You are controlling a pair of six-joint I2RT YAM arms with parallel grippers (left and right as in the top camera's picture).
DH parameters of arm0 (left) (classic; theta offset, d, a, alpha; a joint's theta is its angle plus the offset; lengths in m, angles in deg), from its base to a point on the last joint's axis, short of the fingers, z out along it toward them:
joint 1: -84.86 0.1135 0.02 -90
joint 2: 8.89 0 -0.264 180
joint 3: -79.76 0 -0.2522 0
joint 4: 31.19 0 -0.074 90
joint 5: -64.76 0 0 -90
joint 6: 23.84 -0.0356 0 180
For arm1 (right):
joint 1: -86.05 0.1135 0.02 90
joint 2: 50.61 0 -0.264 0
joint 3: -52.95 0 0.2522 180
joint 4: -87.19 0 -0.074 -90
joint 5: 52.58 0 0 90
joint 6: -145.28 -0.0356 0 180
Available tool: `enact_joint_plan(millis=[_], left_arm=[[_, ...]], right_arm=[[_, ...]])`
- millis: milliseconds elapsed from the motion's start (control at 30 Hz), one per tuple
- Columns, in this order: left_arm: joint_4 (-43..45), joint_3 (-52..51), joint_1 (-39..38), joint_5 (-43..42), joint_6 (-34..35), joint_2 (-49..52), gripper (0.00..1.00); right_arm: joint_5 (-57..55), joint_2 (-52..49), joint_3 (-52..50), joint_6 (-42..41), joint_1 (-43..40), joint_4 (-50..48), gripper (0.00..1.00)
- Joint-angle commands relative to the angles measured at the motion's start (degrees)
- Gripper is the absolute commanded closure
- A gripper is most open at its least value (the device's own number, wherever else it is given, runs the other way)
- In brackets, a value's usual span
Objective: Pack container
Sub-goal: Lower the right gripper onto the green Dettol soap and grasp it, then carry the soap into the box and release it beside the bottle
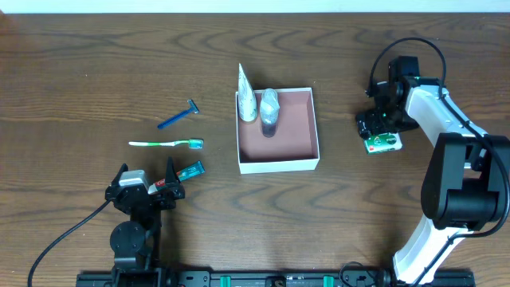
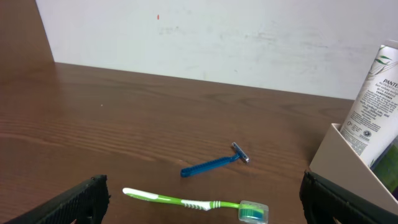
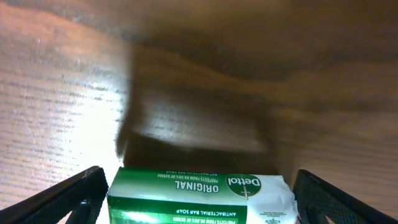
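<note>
The container (image 1: 292,129) is sitting mid-table, holding a white tube (image 1: 246,97) and a pale bottle (image 1: 270,110) in its far-left corner, while the right gripper (image 1: 373,127) is standing wide astride a green soap packet (image 3: 199,193) and the left gripper (image 1: 147,171) is gaping empty.

Table (image 1: 96,64): dark wood grain, low sheen. Box (image 1: 279,165): matt cardboard, smooth walls. Soap (image 3: 199,193): glossy printed wrapper, catching glare. Razor (image 2: 211,165), toothbrush (image 2: 180,201): smooth plastic. Tube (image 2: 376,93): glossy printed plastic.

White right arm (image 1: 437,112), black end effector (image 1: 376,131), looping cable (image 1: 410,45)
</note>
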Motion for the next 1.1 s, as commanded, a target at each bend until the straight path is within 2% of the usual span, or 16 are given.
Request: enact_joint_plan(millis=[0, 300, 600, 833, 1067], left_arm=[[-1.86, -1.36, 0.33, 0.28, -0.28, -0.04, 0.02], [-1.88, -1.36, 0.31, 0.28, -0.28, -0.04, 0.02], [-1.86, -1.36, 0.31, 0.26, -0.28, -0.04, 0.02], [-1.88, -1.36, 0.31, 0.28, -0.28, -0.04, 0.02], [-1.86, -1.36, 0.33, 0.28, -0.28, -0.04, 0.02]], right_arm=[[1.86, -0.63, -1.70, -1.68, -0.48, 0.28, 0.04], [1.88, -0.63, -6.82, -1.88, -0.81, -1.88, 0.05], [1.88, -0.63, -6.43, -5.05, -0.92, -2.99, 0.14], [1.99, -0.48, -1.29, -7.48, -0.74, -0.52, 0.15], [8.04, -0.24, 9.09, -8.33, -0.35, 6.56, 0.15]])
